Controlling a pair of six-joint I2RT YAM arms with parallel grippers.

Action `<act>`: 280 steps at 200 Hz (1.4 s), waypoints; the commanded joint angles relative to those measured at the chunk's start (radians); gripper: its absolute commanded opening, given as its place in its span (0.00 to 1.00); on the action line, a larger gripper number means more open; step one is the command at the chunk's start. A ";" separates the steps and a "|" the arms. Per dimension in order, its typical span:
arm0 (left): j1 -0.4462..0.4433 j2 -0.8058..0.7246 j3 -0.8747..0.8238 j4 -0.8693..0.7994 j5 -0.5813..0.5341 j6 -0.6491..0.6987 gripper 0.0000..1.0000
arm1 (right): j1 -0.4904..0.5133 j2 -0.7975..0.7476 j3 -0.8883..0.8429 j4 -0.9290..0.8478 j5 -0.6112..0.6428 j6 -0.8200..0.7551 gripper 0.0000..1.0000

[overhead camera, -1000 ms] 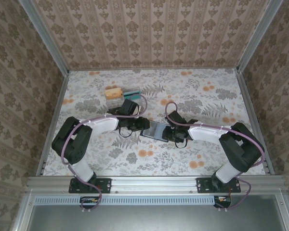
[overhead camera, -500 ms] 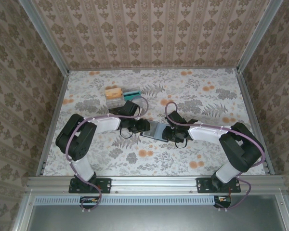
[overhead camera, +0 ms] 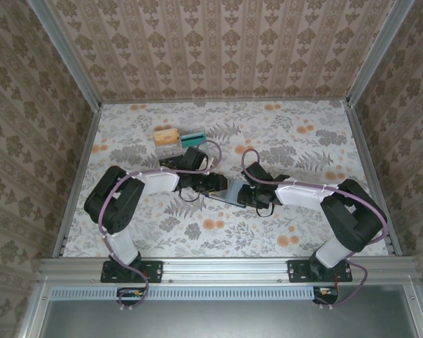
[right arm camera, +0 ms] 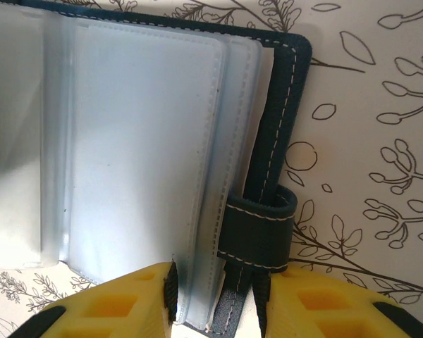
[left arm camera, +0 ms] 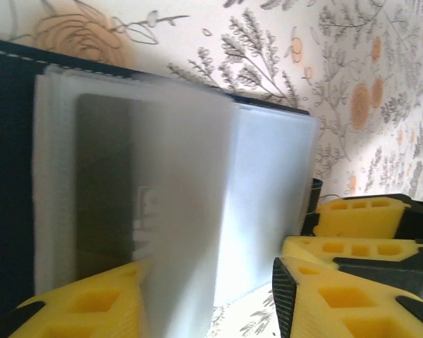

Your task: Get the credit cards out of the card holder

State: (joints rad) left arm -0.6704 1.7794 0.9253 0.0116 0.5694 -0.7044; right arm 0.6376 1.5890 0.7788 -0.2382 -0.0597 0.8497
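Seen from above, a floral-patterned bench (overhead camera: 303, 141) carries a dark navy card holder (overhead camera: 234, 190) near its middle, lying open between two robot arms. The left end effector (overhead camera: 213, 184) has pushed further right over the last second and now covers more of the holder's left half. The right end effector (overhead camera: 254, 193) has not moved from the holder's right edge. Behind the left arm, well apart from the holder, a clear tray (overhead camera: 176, 144) holds a yellowish card (overhead camera: 168, 134) and a teal card (overhead camera: 193, 136), so some cards look to be out already. From the left wrist, the left end effector (left arm camera: 211, 303) has its jaws apart and not clamped. A blurred, see-through sleeve page (left arm camera: 183, 211) stands up between them and touches one yellow finger (left arm camera: 84, 310). Under a flatter pocket lies a dark card (left arm camera: 102, 183), probably the next one to pull. Raised marks on it are too blurred to read. From the right wrist, the right end effector (right arm camera: 215, 303) is part open over the card holder (right arm camera: 282, 105) at its stitched edge, beside a strap loop (right arm camera: 257, 229). The frosted pockets (right arm camera: 141, 141) there look empty. No brand or writing can be read.
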 commanded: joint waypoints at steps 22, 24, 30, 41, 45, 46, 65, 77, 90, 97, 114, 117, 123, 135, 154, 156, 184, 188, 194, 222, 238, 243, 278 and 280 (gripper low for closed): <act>-0.034 0.003 0.053 0.056 0.067 -0.020 0.47 | 0.016 0.025 -0.024 -0.037 -0.036 0.023 0.37; -0.036 0.006 0.056 0.059 0.066 -0.020 0.47 | 0.015 0.024 -0.025 -0.038 -0.035 0.024 0.37; -0.042 0.011 0.067 0.059 0.097 -0.020 0.47 | 0.014 0.018 -0.028 -0.041 -0.028 0.026 0.37; -0.054 0.024 0.086 0.056 0.108 -0.020 0.47 | 0.012 -0.004 -0.037 -0.040 -0.013 0.029 0.37; -0.058 0.027 0.092 0.057 0.111 -0.021 0.47 | 0.010 -0.014 -0.042 -0.040 -0.007 0.032 0.37; -0.059 0.028 0.094 0.057 0.112 -0.021 0.47 | 0.009 -0.015 -0.043 -0.040 -0.005 0.032 0.37; -0.077 0.051 0.118 0.058 0.127 -0.020 0.47 | -0.005 -0.074 -0.066 -0.043 0.021 0.035 0.37; -0.087 0.065 0.131 0.059 0.136 -0.018 0.47 | -0.015 -0.113 -0.078 -0.052 0.038 0.035 0.38; -0.090 0.072 0.137 0.058 0.137 -0.020 0.47 | -0.028 -0.149 -0.088 -0.060 0.046 0.033 0.38; -0.088 0.072 0.134 0.056 0.130 -0.021 0.46 | -0.034 -0.163 -0.091 -0.066 0.048 0.033 0.38; -0.070 0.050 0.118 0.056 0.109 -0.020 0.45 | -0.042 -0.185 -0.087 -0.080 0.048 0.020 0.38; -0.065 0.045 0.115 0.056 0.105 -0.019 0.45 | -0.042 -0.187 -0.084 -0.084 0.049 0.016 0.38; -0.053 0.032 0.105 0.050 0.096 -0.017 0.45 | -0.042 -0.190 -0.076 -0.088 0.048 0.009 0.38; -0.027 0.002 0.083 0.040 0.081 -0.010 0.42 | -0.042 -0.192 -0.059 -0.091 0.038 -0.005 0.38; 0.016 -0.040 0.057 0.002 0.053 0.016 0.36 | -0.042 -0.192 -0.030 -0.069 0.011 -0.018 0.35; 0.020 -0.042 0.055 -0.005 0.048 0.023 0.34 | -0.042 -0.192 -0.027 -0.064 0.007 -0.018 0.35; 0.082 -0.069 0.039 -0.103 0.005 0.078 0.13 | -0.037 -0.155 0.037 -0.027 -0.051 -0.024 0.33; 0.090 -0.069 0.038 -0.113 -0.002 0.085 0.09 | -0.036 -0.144 0.047 -0.022 -0.060 -0.027 0.32; 0.101 -0.069 0.035 -0.129 -0.011 0.093 0.05 | -0.034 -0.128 0.064 -0.017 -0.072 -0.028 0.31; 0.132 -0.051 0.030 -0.156 -0.022 0.123 0.00 | -0.026 -0.039 0.122 0.021 -0.130 -0.017 0.18; 0.131 -0.027 0.042 -0.167 -0.020 0.137 0.00 | -0.026 0.011 0.144 0.044 -0.162 -0.002 0.18; 0.130 -0.020 0.043 -0.165 -0.018 0.136 0.00 | -0.025 0.023 0.149 0.051 -0.167 0.005 0.18; 0.117 0.011 0.038 -0.152 -0.009 0.134 0.00 | -0.025 0.096 0.182 0.068 -0.198 0.020 0.18; 0.116 0.012 0.038 -0.151 -0.009 0.134 0.00 | -0.025 0.099 0.183 0.069 -0.200 0.020 0.18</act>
State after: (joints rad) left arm -0.5423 1.7638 0.9680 -0.1219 0.5594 -0.6006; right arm 0.6067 1.6482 0.9226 -0.1894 -0.2070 0.8471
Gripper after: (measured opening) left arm 0.048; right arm 0.176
